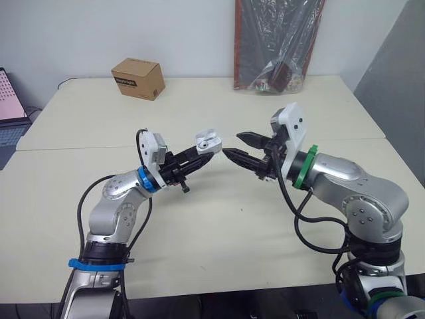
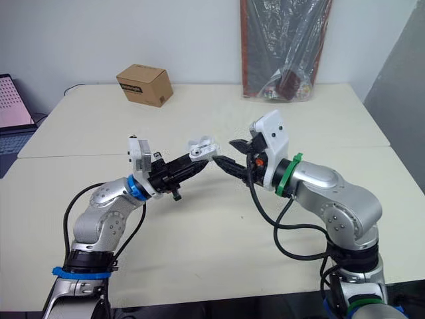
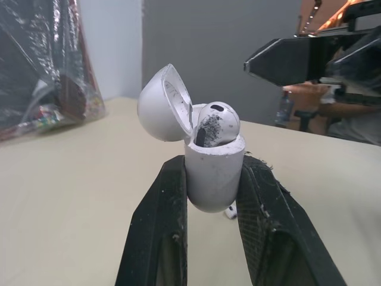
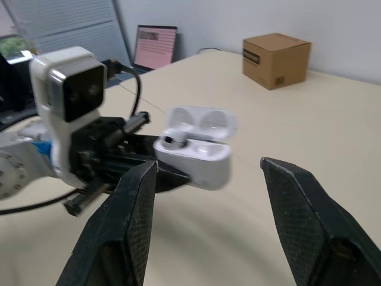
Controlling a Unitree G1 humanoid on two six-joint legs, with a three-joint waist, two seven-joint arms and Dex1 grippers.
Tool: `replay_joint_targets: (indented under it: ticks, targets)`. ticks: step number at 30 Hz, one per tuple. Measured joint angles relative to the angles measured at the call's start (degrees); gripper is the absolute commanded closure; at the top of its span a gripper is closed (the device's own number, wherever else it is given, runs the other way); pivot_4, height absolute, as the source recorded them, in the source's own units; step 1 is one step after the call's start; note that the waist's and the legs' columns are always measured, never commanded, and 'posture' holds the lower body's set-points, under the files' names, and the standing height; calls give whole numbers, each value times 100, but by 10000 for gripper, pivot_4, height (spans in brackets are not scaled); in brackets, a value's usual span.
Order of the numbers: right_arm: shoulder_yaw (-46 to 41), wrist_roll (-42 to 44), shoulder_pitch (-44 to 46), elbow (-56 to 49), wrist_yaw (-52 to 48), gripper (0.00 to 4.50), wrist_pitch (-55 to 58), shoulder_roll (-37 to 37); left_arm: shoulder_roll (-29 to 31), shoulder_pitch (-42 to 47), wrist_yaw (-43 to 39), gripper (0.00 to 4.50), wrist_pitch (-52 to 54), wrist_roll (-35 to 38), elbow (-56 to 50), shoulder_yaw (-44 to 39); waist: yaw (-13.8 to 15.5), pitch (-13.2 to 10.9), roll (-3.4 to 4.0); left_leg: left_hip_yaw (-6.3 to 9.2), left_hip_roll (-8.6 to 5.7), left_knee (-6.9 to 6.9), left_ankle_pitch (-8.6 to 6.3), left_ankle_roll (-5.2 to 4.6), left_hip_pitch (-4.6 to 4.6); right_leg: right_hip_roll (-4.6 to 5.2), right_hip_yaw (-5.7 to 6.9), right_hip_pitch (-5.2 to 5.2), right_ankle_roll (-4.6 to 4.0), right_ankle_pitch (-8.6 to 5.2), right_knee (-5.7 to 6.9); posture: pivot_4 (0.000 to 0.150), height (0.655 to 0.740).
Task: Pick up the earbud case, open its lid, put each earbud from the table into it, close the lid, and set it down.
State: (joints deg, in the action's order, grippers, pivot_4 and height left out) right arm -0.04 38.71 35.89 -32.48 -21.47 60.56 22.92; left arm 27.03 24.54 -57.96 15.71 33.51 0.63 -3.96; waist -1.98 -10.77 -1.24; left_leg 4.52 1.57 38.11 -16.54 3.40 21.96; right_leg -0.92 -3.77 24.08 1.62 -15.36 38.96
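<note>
My left gripper [image 1: 199,159] is shut on the white earbud case [image 1: 207,141] and holds it above the middle of the table. The case's lid [image 3: 162,104] is swung open. One white earbud [image 3: 215,122] sits in the case body [image 3: 214,170]. A small white piece [image 3: 231,210] lies on the table just beyond the case; I cannot tell what it is. My right gripper [image 1: 234,145] is open with nothing between its fingers. It points at the case from the right, a short gap away, not touching.
A brown cardboard box [image 1: 138,78] stands at the back left of the beige table [image 1: 219,226]. A black plastic-wrapped bag [image 1: 277,43] leans on the wall at the back. A laptop [image 1: 10,109] is off the table's left edge.
</note>
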Motion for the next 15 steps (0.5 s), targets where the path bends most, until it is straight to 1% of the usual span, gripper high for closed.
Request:
replay_joint_targets:
  ticks: [3, 4, 8, 12, 15]
  targets:
    - [17, -200, -113, 174, -112, 16296, -157, 279, 168, 4, -220, 37516, 180, 48, 99, -16, 2, 0, 0, -2, 0, -2, 0, 0, 1, 0, -1, 1, 0, 0, -2, 1500, 7400]
    - [159, -350, -122, 345, -269, 16296, -285, 556, 249, 6, -429, 37516, 295, 148, 181, -18, 1, 0, 0, -4, -1, -2, 0, 0, 0, 1, -3, 0, 0, 0, -3, 1500, 7400]
    - [454, -802, -195, 982, -583, 16296, -427, 1118, 456, 61, -1010, 37516, 523, 389, 311, -53, 3, 0, 0, -4, 0, -1, 0, 0, 0, 0, -2, 1, 0, 0, -4, 1500, 7400]
    - [897, -1349, -402, 1678, -825, 16296, -654, 1521, 656, 124, -1474, 37516, 645, 489, 344, -67, 3, -1, 0, -8, -1, -3, 0, 0, 1, 0, -6, 3, 0, -1, -5, 1500, 7400]
    - [1160, -1647, -493, 1934, -1042, 16296, -864, 1604, 662, 124, -1614, 37516, 642, 466, 346, -59, 4, -1, 0, -10, 1, -4, 0, 0, 1, 0, -9, 4, 0, -1, -5, 1500, 7400]
